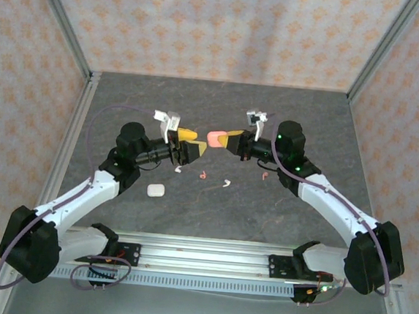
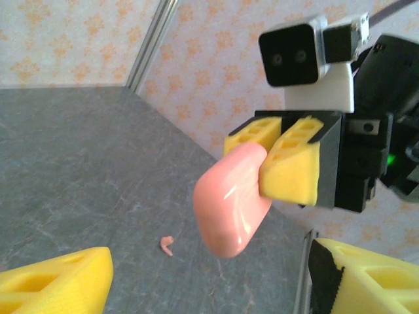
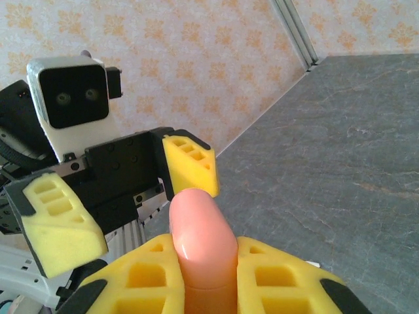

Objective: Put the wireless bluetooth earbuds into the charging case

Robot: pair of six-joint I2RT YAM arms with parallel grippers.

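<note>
We pinch the pink case (image 1: 215, 138) in our right fingers (image 1: 233, 141), aloft just beside our spread, empty left fingers (image 1: 189, 135), while the four earbuds (image 1: 203, 175) lie loose on the bench (image 1: 308, 121) below both pairs

you are inspecting a lab test cell. patterned wall panels (image 1: 206, 24) set in aluminium posts (image 1: 65, 23) box in a grey table (image 1: 221, 103). a metal mounting rail (image 1: 208, 256) spans its near edge.

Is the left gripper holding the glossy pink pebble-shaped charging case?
No, the glossy pink pebble-shaped case is clamped in the right gripper, while the left gripper stands open, apart from it.
</note>
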